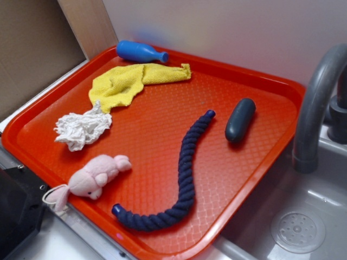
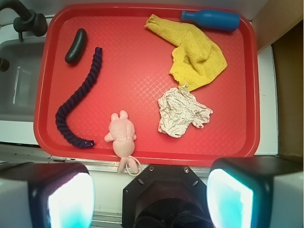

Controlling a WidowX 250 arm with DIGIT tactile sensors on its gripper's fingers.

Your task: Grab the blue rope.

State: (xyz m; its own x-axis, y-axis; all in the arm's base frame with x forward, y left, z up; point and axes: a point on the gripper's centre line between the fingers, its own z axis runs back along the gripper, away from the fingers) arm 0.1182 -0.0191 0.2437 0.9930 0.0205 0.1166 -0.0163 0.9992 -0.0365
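A toy kitchen set up for robot work is showing here. A grey sink (image 1: 303, 216) with a round drain (image 1: 297, 231) is sitting beside the red tray (image 1: 49, 127), and a curved grey faucet (image 1: 317, 103) is rising over the basin. A plain white wall (image 1: 244, 32) is standing behind, with a wood-toned panel (image 1: 89, 24) leaning at its side. The tray is holding playthings: a pink plush (image 1: 97, 176), a yellow cloth (image 1: 122, 84) and a plastic bottle (image 1: 141, 52).
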